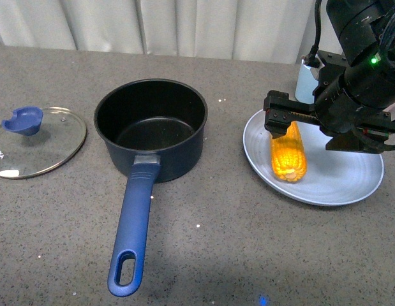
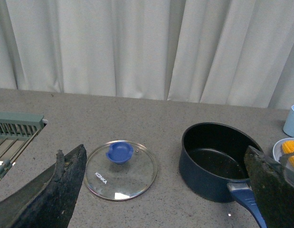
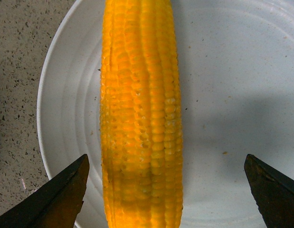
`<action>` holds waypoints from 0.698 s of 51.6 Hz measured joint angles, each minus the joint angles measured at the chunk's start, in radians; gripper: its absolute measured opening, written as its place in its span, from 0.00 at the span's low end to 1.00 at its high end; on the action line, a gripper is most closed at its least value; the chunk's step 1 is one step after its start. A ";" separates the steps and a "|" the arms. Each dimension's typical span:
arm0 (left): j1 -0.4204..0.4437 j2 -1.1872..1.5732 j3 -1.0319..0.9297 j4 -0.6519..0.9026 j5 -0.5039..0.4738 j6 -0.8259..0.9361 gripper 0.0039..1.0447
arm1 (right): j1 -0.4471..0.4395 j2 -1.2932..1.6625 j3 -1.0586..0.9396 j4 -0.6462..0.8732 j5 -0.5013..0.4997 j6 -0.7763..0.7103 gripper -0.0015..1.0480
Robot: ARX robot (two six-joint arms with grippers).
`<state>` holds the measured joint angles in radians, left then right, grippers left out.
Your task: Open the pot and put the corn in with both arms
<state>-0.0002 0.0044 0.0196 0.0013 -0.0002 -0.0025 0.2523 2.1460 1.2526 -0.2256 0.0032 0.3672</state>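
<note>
Right gripper [image 1: 312,135] is hovering, jaws wide and empty, over corn [image 1: 288,153] on plate [image 1: 350,182] at saucepan's [image 1: 160,159] three o'clock.

Grey speckled countertop [image 1: 248,255] — pale pleated curtains [image 1: 184,25] hang behind it, softly lit.

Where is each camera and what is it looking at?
Front view: on the robot's body, looking down at lid, pot, corn on plate; right gripper shows.
Left wrist view: on the left arm, facing the curtains over lid and pot; left gripper's fingers show.
Right wrist view: on the right arm, straight down onto the corn; its fingers show.
Front and right wrist share the corn.
</note>
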 joint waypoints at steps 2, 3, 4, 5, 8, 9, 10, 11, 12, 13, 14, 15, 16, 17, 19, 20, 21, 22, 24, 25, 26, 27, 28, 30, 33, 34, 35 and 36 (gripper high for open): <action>0.000 0.000 0.000 0.000 0.000 0.000 0.94 | 0.000 0.008 0.008 -0.006 0.000 0.000 0.91; 0.000 0.000 0.000 0.000 0.000 0.000 0.94 | 0.000 0.012 0.010 -0.008 0.000 0.000 0.91; 0.000 0.000 0.000 0.000 0.000 0.000 0.94 | 0.000 0.016 0.012 -0.009 -0.001 0.000 0.91; 0.000 0.000 0.000 0.000 0.000 0.000 0.94 | 0.000 0.021 0.015 -0.011 -0.001 0.000 0.91; 0.000 0.000 0.000 0.000 0.000 0.000 0.94 | 0.000 0.026 0.018 -0.014 -0.005 0.001 0.91; 0.000 0.000 0.000 0.000 0.000 0.000 0.94 | 0.000 0.027 0.019 -0.015 -0.005 0.001 0.91; 0.000 0.000 0.000 0.000 0.000 0.000 0.94 | 0.000 0.028 0.019 -0.015 -0.005 0.000 0.91; 0.000 0.000 0.000 0.000 0.000 0.000 0.94 | 0.001 0.028 0.019 -0.015 -0.005 0.000 0.91; 0.000 0.000 0.000 0.000 0.000 0.000 0.94 | 0.001 0.029 0.019 -0.015 -0.006 0.000 0.91; 0.000 0.000 0.000 0.000 0.000 0.000 0.94 | 0.001 0.029 0.020 -0.015 -0.006 0.001 0.91; 0.000 0.000 0.000 0.000 0.000 0.000 0.94 | 0.002 0.029 0.020 -0.015 -0.007 0.001 0.91; 0.000 0.000 0.000 0.000 0.000 0.000 0.94 | 0.002 0.029 0.021 -0.015 -0.006 0.001 0.91; 0.000 0.000 0.000 0.000 0.000 0.000 0.94 | 0.002 0.029 0.021 -0.015 -0.006 0.003 0.89; 0.000 0.000 0.000 0.000 0.000 0.000 0.94 | 0.002 0.029 0.021 -0.015 -0.008 0.003 0.86; 0.000 0.000 0.000 0.000 0.000 0.000 0.94 | 0.002 0.029 0.021 -0.013 -0.009 0.003 0.79; 0.000 0.000 0.000 0.000 0.000 0.000 0.94 | 0.002 0.029 0.021 -0.013 -0.009 0.003 0.78; 0.000 0.000 0.000 0.000 0.000 0.000 0.94 | 0.003 0.029 0.021 -0.013 -0.010 0.003 0.74; 0.000 0.000 0.000 0.000 0.000 0.000 0.94 | 0.003 0.029 0.021 -0.013 -0.011 0.003 0.71; 0.000 0.000 0.000 0.000 0.000 0.000 0.94 | 0.003 0.029 0.021 -0.013 -0.016 0.003 0.64; 0.000 0.000 0.000 0.000 0.000 0.000 0.94 | 0.003 0.029 0.021 -0.013 -0.016 0.003 0.59; 0.000 0.000 0.000 0.000 0.000 0.000 0.94 | 0.003 0.029 0.022 -0.013 -0.016 0.003 0.56; 0.000 0.000 0.000 0.000 0.000 0.000 0.94 | 0.003 0.029 0.022 -0.013 -0.017 0.003 0.52; 0.000 0.000 0.000 0.000 0.000 0.000 0.94 | 0.004 0.029 0.022 -0.013 -0.021 0.003 0.47; 0.000 0.000 0.000 0.000 0.000 0.000 0.94 | 0.004 0.029 0.022 -0.013 -0.023 0.003 0.41; 0.000 0.000 0.000 0.000 0.000 0.000 0.94 | 0.004 0.029 0.022 -0.014 -0.032 0.003 0.30; 0.000 0.000 0.000 0.000 0.000 0.000 0.94 | 0.004 0.029 0.022 -0.014 -0.035 0.003 0.28; 0.000 0.000 0.000 0.000 0.000 0.000 0.94 | 0.003 0.029 0.022 -0.013 -0.037 0.003 0.25; 0.000 0.000 0.000 0.000 0.000 0.000 0.94 | 0.003 0.029 0.022 -0.012 -0.042 0.003 0.22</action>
<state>-0.0002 0.0044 0.0196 0.0013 -0.0002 -0.0025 0.2558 2.1750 1.2743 -0.2379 -0.0387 0.3702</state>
